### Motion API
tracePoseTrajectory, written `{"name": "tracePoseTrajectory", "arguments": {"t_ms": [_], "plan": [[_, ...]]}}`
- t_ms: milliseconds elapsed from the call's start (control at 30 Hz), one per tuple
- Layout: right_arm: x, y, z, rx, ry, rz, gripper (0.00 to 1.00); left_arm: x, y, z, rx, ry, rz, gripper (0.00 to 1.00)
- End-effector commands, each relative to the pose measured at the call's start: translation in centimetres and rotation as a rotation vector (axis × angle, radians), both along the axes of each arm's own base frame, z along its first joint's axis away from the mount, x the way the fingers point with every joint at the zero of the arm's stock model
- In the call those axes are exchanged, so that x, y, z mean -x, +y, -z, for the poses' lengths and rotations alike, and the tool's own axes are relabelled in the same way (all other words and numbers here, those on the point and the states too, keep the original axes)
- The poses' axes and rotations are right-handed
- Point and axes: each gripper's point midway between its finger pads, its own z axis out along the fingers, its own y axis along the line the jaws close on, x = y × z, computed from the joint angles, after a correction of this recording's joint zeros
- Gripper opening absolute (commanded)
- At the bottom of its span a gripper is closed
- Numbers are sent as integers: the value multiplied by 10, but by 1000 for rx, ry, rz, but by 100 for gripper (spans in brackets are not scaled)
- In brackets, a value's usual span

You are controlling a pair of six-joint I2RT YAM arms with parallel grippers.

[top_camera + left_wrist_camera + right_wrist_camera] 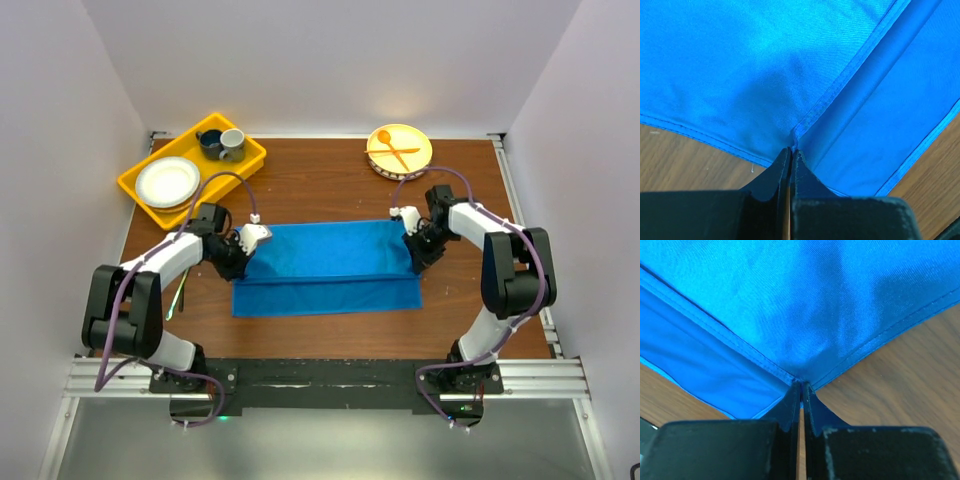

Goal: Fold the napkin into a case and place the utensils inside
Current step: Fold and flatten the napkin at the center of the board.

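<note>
Both wrist views are basically wall-to-wall blue, so we only see the very tips of the fingers; from the top camera the wrists cover the spots where they meet the cloth; a slim greenish thing (177, 300) beside the left arm is too thin for us to make out. The napkin (325, 268) lies partly folded over on the worktop (330, 335) between the arms; left fingers (772, 177) pinched tight on its left hem; right fingers (815, 410) clamped on its right corner.
</note>
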Motion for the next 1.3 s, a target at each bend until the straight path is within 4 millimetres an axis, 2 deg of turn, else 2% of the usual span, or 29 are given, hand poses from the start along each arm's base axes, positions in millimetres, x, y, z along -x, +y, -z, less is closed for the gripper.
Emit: {"name": "tracePoseTrajectory", "arguments": {"t_ms": [0,100,333,433,600,733,867,933,1167,1233,1267], "plan": [[-12,-1,-22,17,-78,-30,0,-13,1,-11,-2,-70,8,0],[-8,1,-38,0,-83,-35,0,-11,0,-23,10,-83,21,0],[4,6,-75,-36,-105,-55,0,-2,-3,-64,29,-118,67,0],[16,6,-77,-33,-87,-76,0,7,1,-68,9,-114,97,0],[36,11,-61,-23,-46,-112,0,23,2,-58,5,-78,130,0],[36,15,-54,-5,-41,-129,0,33,3,-43,5,-50,131,0],[41,13,-27,49,-10,-161,0,35,4,-26,-12,-33,123,0],[41,10,-19,71,0,-164,0,37,1,-21,-7,-17,122,0],[39,9,-20,79,-9,-175,0,45,-1,-10,-11,-4,134,0],[41,9,-23,73,-3,-189,0,47,0,-10,-13,-7,141,6],[41,9,-24,71,-5,-192,4,48,-1,-12,-11,-15,158,10]]}}
